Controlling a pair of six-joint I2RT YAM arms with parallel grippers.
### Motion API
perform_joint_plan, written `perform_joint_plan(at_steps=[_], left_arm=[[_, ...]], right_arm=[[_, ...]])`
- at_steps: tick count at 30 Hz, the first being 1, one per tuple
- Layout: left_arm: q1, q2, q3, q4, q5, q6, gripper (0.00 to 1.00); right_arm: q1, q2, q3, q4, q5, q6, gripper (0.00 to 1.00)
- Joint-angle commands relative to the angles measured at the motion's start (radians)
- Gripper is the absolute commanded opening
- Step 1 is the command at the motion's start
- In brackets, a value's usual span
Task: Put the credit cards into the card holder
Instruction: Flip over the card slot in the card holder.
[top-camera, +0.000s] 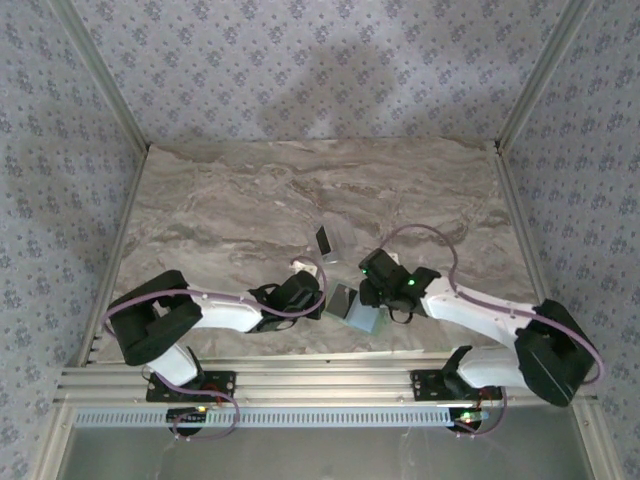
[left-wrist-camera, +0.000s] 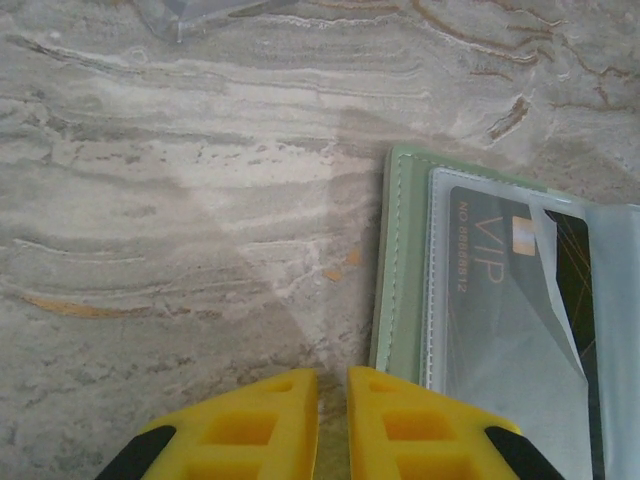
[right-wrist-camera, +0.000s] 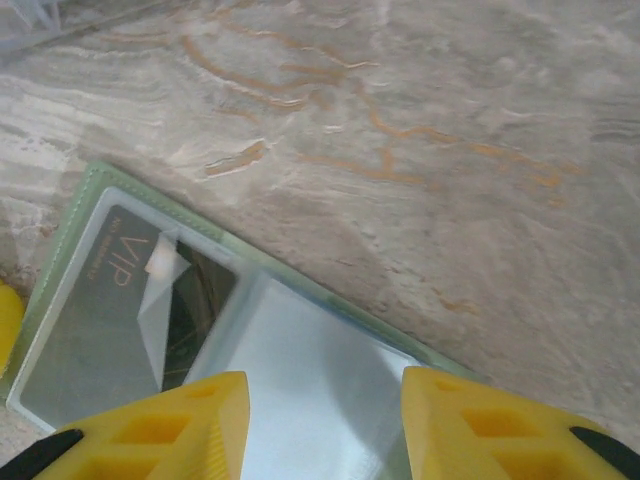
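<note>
Right pincer (right-wrist-camera: 325, 400), fingers spread, hangs over the clear sleeve (right-wrist-camera: 300, 360) of the unfolded card holder (right-wrist-camera: 85, 205), which lies flat on the marble surface (right-wrist-camera: 450, 150) directly beneath it. Left pincer (left-wrist-camera: 332, 395), fingers almost pressed together and pinching nothing, sits just beside the holder's green edge. One grey VIP credit card (left-wrist-camera: 490, 300) rests in the sleeve. A second credit card (top-camera: 324, 240), dark, sits in a clear plastic holder beyond both pincers.

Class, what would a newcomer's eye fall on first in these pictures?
The pale green card holder lies open at the front of the marble table, a grey VIP card already under its clear sleeve. A dark card sits apart, farther back.
</note>
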Motion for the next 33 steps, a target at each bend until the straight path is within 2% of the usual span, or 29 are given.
perform_joint_plan(at_steps=[1, 8, 20, 33], left_arm=[[-0.010, 0.057, -0.003, -0.066, 0.086, -0.004, 0.16], [-0.011, 0.054, -0.009, -0.064, 0.086, -0.002, 0.16], [-0.011, 0.069, -0.002, -0.059, 0.097, 0.000, 0.16], [-0.011, 0.073, -0.003, -0.052, 0.103, -0.002, 0.16]], right_arm=[[0.017, 0.067, 0.032, -0.011, 0.032, -0.015, 0.46], [0.020, 0.132, 0.018, 0.000, 0.049, 0.001, 0.44], [0.035, 0.127, 0.040, 0.004, 0.041, -0.002, 0.00], [0.035, 0.125, 0.046, 0.120, -0.109, -0.019, 0.00]])
